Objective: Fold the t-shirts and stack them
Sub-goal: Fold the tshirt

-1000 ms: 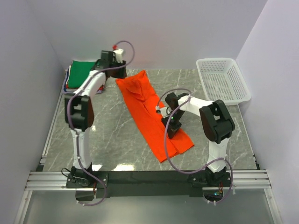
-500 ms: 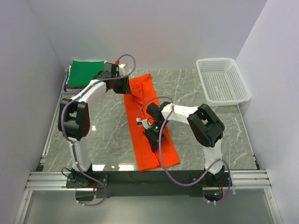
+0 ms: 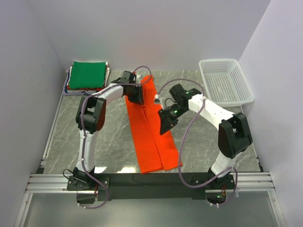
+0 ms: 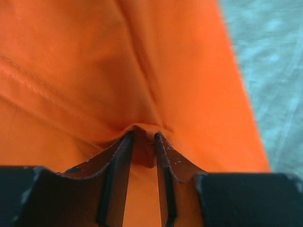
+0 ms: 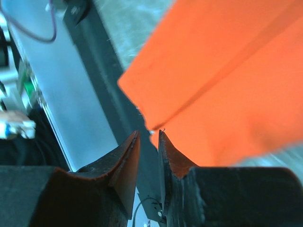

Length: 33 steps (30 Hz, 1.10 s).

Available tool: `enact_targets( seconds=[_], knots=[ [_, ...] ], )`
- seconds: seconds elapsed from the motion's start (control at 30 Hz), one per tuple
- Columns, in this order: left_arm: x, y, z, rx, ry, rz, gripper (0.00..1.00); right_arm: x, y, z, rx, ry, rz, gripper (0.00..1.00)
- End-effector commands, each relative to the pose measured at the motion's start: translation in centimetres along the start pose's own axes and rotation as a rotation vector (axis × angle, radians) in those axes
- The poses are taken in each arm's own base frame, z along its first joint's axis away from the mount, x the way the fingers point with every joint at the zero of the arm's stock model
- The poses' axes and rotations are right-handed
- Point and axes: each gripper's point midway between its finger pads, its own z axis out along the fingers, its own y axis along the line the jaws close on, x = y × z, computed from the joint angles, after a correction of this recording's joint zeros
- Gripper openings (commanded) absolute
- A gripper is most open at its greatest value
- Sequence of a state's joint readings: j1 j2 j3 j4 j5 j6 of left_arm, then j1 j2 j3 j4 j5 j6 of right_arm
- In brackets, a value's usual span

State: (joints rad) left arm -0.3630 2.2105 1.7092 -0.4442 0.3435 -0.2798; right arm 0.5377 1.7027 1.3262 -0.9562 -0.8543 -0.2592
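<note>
The orange shirt point(image 3: 154, 142), lying far-to-near, is pinched at its far end by the left gripper point(image 4: 143, 136); the right gripper point(image 5: 148, 132) is held slightly parted, empty, at mid-length.

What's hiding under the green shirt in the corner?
Thin red and white cloth edges peek out from beneath the green shirt. How many shirts lie there is covered.
</note>
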Motion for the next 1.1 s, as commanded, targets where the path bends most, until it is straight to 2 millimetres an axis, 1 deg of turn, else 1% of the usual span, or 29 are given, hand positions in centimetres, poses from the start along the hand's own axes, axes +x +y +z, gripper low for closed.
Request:
enact_targets(
  seconds=[0.0,0.03,0.13,0.17,0.2,0.23,0.27,0.33,0.37,0.4,0.5,0.53,0.57,0.63,0.67,0.73,0.77,0.8,0.83,0.87,0.9,0.93,0.97,1.0,1.03,1.07],
  knots=[
    [-0.3,0.7,0.8,-0.02,0.016,-0.019,0.33,-0.6,-1.8,-2.1,0.025,-0.04,0.061,0.29],
    [-0.1,1.4,1.2,-0.044,0.022,-0.014,0.33,-0.6,-2.6,-2.7,0.033,-0.055,0.081,0.29],
    [-0.2,2.6,2.7,-0.071,0.039,0.004,0.32,-0.8,-3.5,-3.3,0.042,-0.072,0.102,0.29],
    [-0.9,3.0,3.5,-0.072,0.04,0.012,0.32,-0.9,-3.8,-3.3,0.045,-0.071,0.109,0.29],
    [-1.2,3.3,3.9,-0.072,0.044,0.019,0.32,-1.0,-4.0,-3.3,0.044,-0.072,0.111,0.29],
    [-1.1,3.9,4.0,-0.083,0.068,0.025,0.32,-1.0,-4.1,-3.2,0.041,-0.067,0.116,0.29],
    [-2.4,4.3,4.8,-0.083,0.05,0.038,0.32,-1.0,-4.3,-3.2,0.039,-0.065,0.123,0.29],
    [-3.5,5.4,5.0,-0.08,0.047,0.083,0.33,-1.2,-4.6,-3.1,0.043,-0.067,0.123,0.29],
    [-4.7,6.1,5.3,-0.101,0.031,0.107,0.34,-1.3,-4.8,-2.9,0.044,-0.064,0.127,0.29],
    [-5.4,6.9,5.1,-0.116,0.016,0.14,0.35,-1.3,-5.3,-2.8,0.058,-0.062,0.131,0.29],
    [-7.6,8.3,4.4,-0.137,-0.047,0.204,0.4,-0.9,-6.1,-2.2,0.071,-0.054,0.148,0.28],
    [-7.4,8.4,4.3,-0.136,-0.046,0.202,0.45,-0.6,-6.3,-1.9,0.076,-0.047,0.162,0.28],
    [-8.8,8.1,3.5,-0.133,-0.09,0.251,0.48,-0.2,-6.5,-1.6,0.074,-0.039,0.171,0.28],
    [-9.7,7.0,2.5,-0.08,-0.123,0.29,0.52,0.0,-6.8,-0.9,0.074,-0.039,0.171,0.27],
    [-10.2,6.1,1.4,-0.06,-0.143,0.295,0.56,0.6,-6.9,-0.3,0.071,-0.023,0.178,0.27],
    [-10.8,3.8,0.2,0.026,-0.168,0.275,0.59,0.8,-7.3,1.1,0.081,-0.005,0.157,0.26],
    [-11.7,2.4,-1.6,0.052,-0.196,0.285,0.62,1.6,-8.0,1.8,0.108,0.02,0.165,0.26],
    [-12.1,1.3,-2.6,0.087,-0.209,0.239,0.62,1.7,-8.1,2.6,0.113,0.031,0.151,0.25],
    [-12.4,0.6,-3.7,0.101,-0.222,0.242,0.63,2.3,-8.4,3.4,0.113,0.058,0.169,0.24],
    [-12.8,-0.5,-6.1,0.111,-0.252,0.252,0.63,2.7,-8.8,3.9,0.122,0.075,0.177,0.24],
    [-13.1,-0.8,-7.4,0.116,-0.272,0.252,0.64,3.0,-8.9,4.4,0.121,0.086,0.182,0.23],
    [-12.3,-0.6,-7.7,0.122,-0.273,0.245,0.64,3.2,-9.1,5.3,0.125,0.103,0.187,0.23],
    [-13.1,-1.9,-10.8,0.138,-0.327,0.264,0.65,3.6,-9.3,5.7,0.135,0.12,0.188,0.23],
    [-13.1,-1.5,-12.0,0.141,-0.343,0.256,0.65,3.6,-9.4,6.1,0.137,0.127,0.185,0.22],
    [-12.1,-1.2,-12.3,0.144,-0.331,0.245,0.65,4.0,-9.5,6.7,0.134,0.143,0.196,0.22],
    [-12.3,-2.1,-14.6,0.157,-0.362,0.261,0.65,4.2,-9.1,7.2,0.125,0.157,0.19,0.22]
  ],
)
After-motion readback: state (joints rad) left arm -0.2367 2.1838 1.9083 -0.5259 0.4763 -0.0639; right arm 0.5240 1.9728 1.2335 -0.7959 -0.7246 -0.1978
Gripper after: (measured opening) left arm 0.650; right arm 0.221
